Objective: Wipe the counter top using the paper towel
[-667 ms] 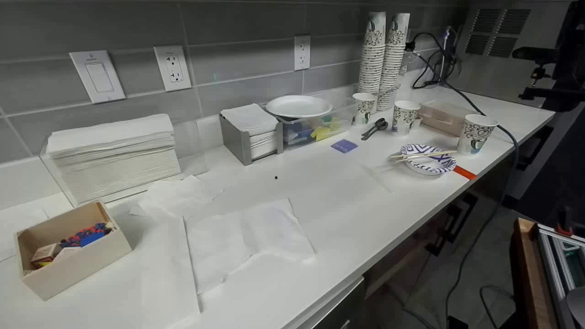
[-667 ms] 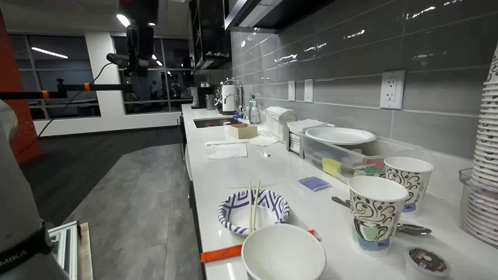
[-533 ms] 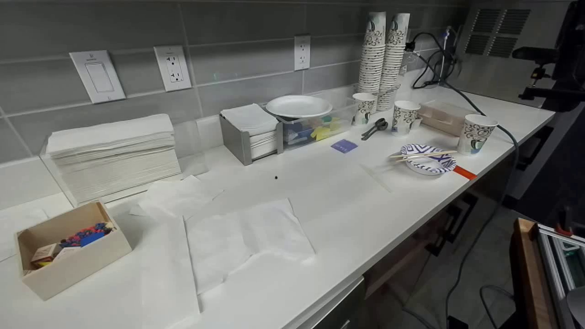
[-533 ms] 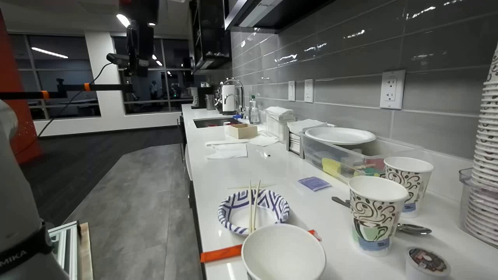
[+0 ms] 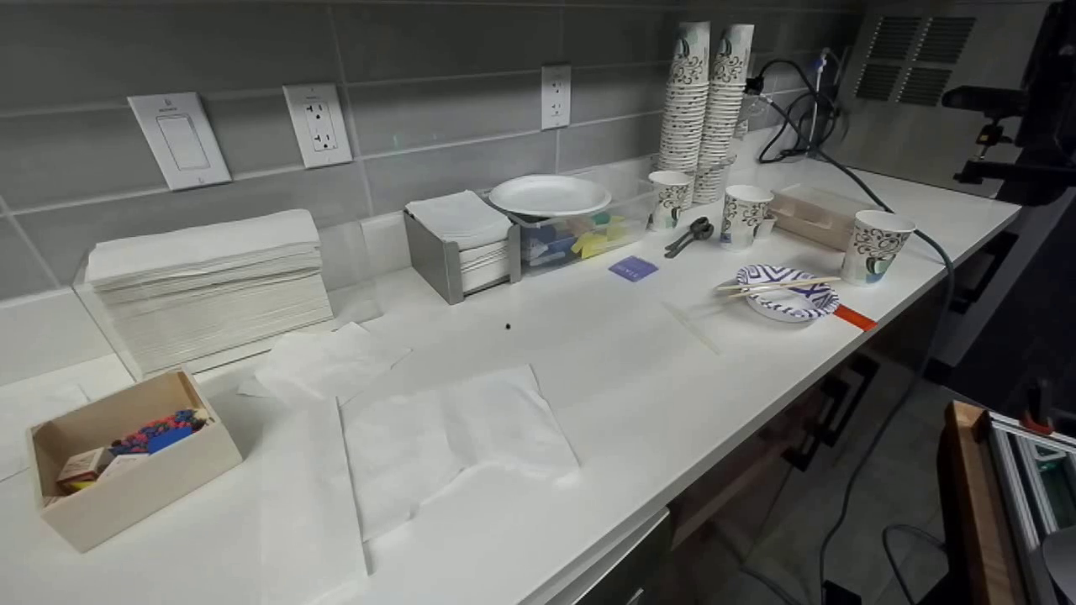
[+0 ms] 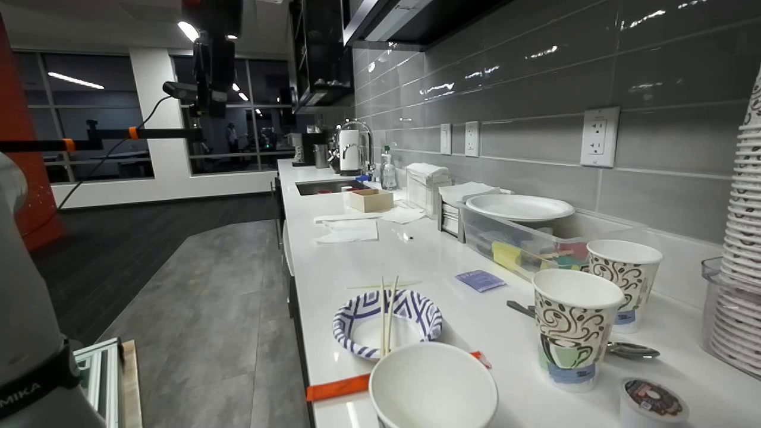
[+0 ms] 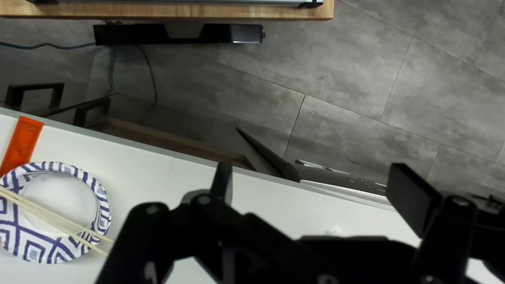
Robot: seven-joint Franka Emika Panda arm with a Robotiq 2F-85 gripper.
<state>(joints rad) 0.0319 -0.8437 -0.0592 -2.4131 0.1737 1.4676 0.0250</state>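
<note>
White paper towel sheets lie on the white counter top (image 5: pixel 614 378): an unfolded one (image 5: pixel 454 433), a long folded one (image 5: pixel 307 504) and a crumpled one (image 5: pixel 324 361). The unfolded towel (image 6: pixel 351 230) also shows in an exterior view. A tall stack of folded towels (image 5: pixel 210 302) stands against the wall. A small dark speck (image 5: pixel 508 326) lies on the counter. In the wrist view my gripper (image 7: pixel 311 173) is open and empty, its fingers wide apart above the counter's front edge. The loose towels are out of the wrist view. I cannot make out the fingers in the exterior views.
A wooden box (image 5: pixel 151 496) stands left. A patterned bowl (image 7: pixel 103 205) holds chopsticks near an orange strip (image 7: pixel 21 144). Several cups (image 5: pixel 744 218), a purple packet (image 5: pixel 633 269) and a clear bin (image 6: pixel 505 238) stand along the counter. A cable (image 5: pixel 950 294) crosses the front edge.
</note>
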